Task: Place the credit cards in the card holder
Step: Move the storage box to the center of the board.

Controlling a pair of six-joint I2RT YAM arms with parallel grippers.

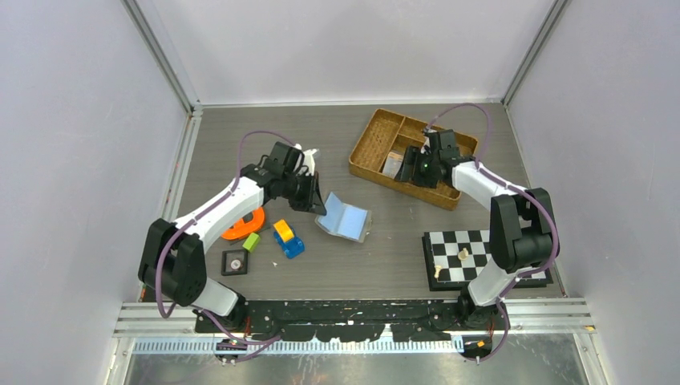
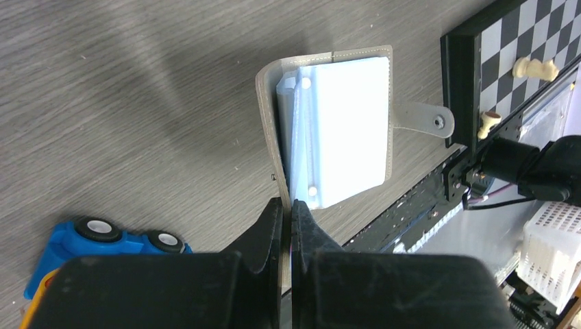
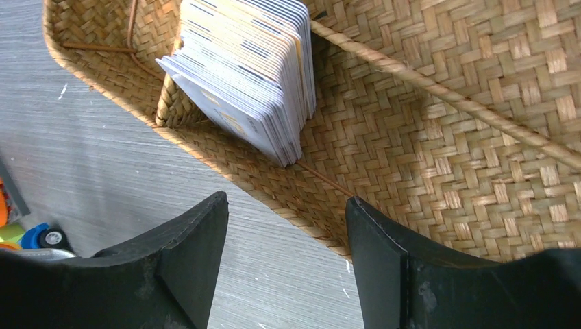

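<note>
Near mid-table, between the two arms, the card holder (image 1: 346, 219) lies opened, light blue inside facing up. One grey cover lies flat on the tabletop (image 1: 385, 265); the other stands raised on the left arm's side. Its fold runs roughly away from the arms, slightly tilted. The snap tab (image 2: 425, 120) sticks out of the flat cover's free edge, pointing toward the chessboard (image 1: 483, 255).

Left gripper (image 2: 288, 205): jaws closed tight, pinching the edge of the raised grey cover and holding it up like an open book page.

Credit cards (image 3: 246, 68): a thick stack standing on edge, leaning, tucked into a corner of one compartment of the woven basket (image 1: 377, 128) at the far right of the table, well apart from the holder. The cards' faces tilt toward the compartment's floor.

Right gripper (image 3: 288, 205): jaws spread wide, holding nothing. It hangs over the basket's near rim, just beside the stack without touching it.

Blue toy car (image 1: 289, 241) sits near the holder on the left arm's side. A green block (image 1: 252, 241), an orange piece (image 1: 243, 226) and a black square tile (image 1: 235, 261) lie beyond it. A few pale chess pieces (image 1: 463, 254) stand on the board.
</note>
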